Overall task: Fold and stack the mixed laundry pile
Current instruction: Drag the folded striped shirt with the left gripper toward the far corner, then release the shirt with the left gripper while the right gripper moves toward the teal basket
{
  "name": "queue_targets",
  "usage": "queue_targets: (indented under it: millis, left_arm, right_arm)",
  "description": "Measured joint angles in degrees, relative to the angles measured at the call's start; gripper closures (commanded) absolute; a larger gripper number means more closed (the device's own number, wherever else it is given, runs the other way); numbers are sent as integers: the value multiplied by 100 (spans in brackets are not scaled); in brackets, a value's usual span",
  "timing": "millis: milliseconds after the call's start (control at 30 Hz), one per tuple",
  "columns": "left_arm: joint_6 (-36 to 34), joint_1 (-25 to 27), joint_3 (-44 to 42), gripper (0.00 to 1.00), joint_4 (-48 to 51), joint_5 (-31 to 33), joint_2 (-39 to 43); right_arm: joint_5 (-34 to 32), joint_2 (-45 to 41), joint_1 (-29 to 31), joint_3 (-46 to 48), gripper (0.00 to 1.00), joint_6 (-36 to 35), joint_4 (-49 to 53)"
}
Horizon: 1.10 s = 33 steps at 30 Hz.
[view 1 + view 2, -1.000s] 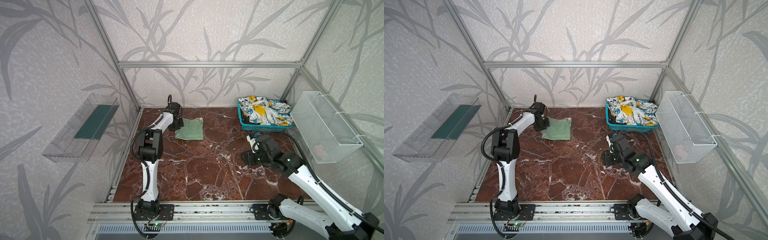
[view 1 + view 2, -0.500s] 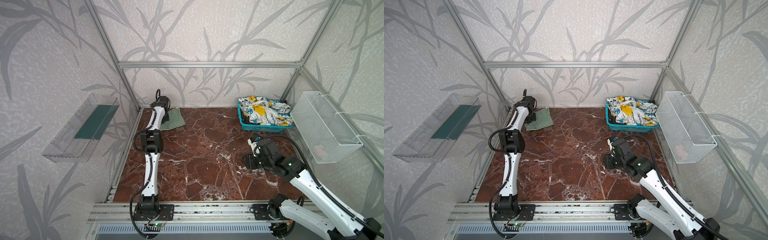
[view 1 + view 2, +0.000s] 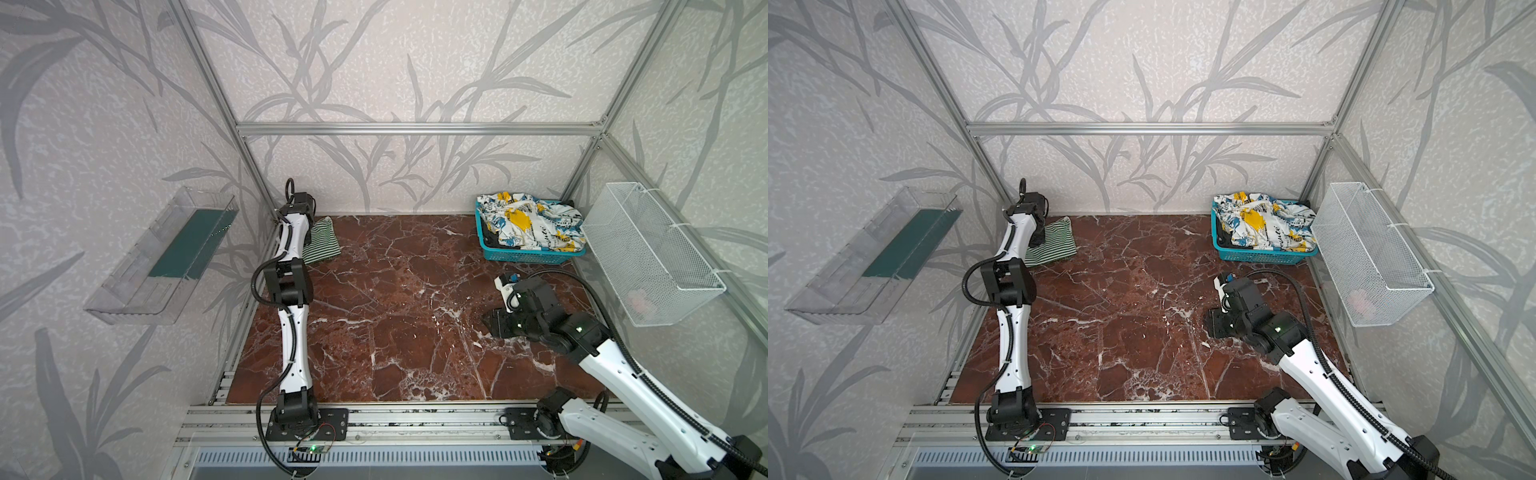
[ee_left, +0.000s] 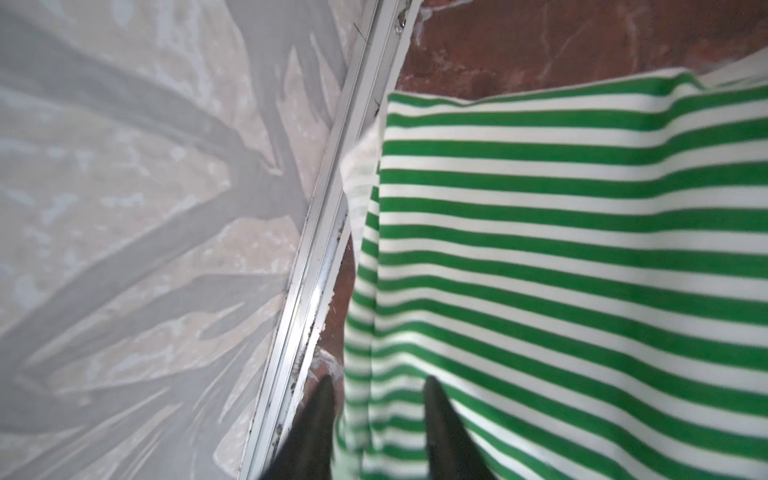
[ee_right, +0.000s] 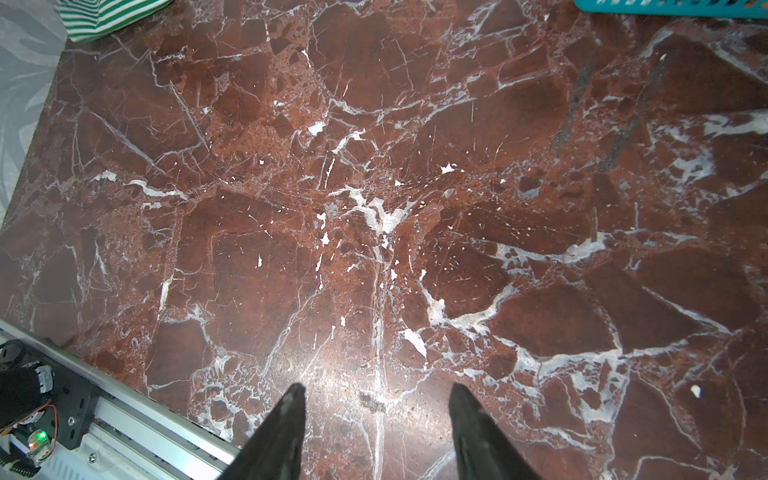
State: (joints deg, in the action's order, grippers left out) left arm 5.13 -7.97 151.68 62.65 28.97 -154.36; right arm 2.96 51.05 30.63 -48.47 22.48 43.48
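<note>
Left fingers (image 4: 316, 428) stand parted over the striped cloth (image 4: 561, 257). Right fingers (image 5: 282, 428) gape above marble (image 5: 374, 208). Printed garment (image 3: 528, 228) lettering is illegible.

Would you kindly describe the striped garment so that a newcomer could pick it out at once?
On the red marble tabletop, look to the far left corner. The striped garment lies there on the marble, under the open left gripper. Only it has green and white stripes; the printed garment lies in the teal basket at the far right.
</note>
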Motion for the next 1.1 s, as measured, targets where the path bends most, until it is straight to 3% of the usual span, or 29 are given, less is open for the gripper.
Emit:
queue_targets:
  millis: [133, 433, 533, 767, 900, 1100]
  left_arm:
    - [79, 66, -232, 26, -24, -107, 470]
    - [151, 356, -1917, 22, -378, -1226, 3163]
    - [282, 671, -3480, 18, -892, -1576, 4310]
    - [719, 1976, -7650, 10, -2472, -2118, 6585]
    - [1239, 2361, -9033, 8, -2959, -2430, 7637]
    - [2000, 2968, -10323, 8, -3265, -2730, 9145]
  right_arm:
    - [-118, 50, 0, -24, 43, -83, 2]
    - [-824, 699, -365, -1025, 30, -765, 46]
    - [-852, 881, -898, -1263, 27, -1049, -168]
    - [-599, 2004, -2236, -1727, 27, -1694, -813]
    - [-518, 2857, -2702, -2378, 27, -1943, -1226]
    - [-297, 4170, -3180, -3381, 33, -2197, -1757]
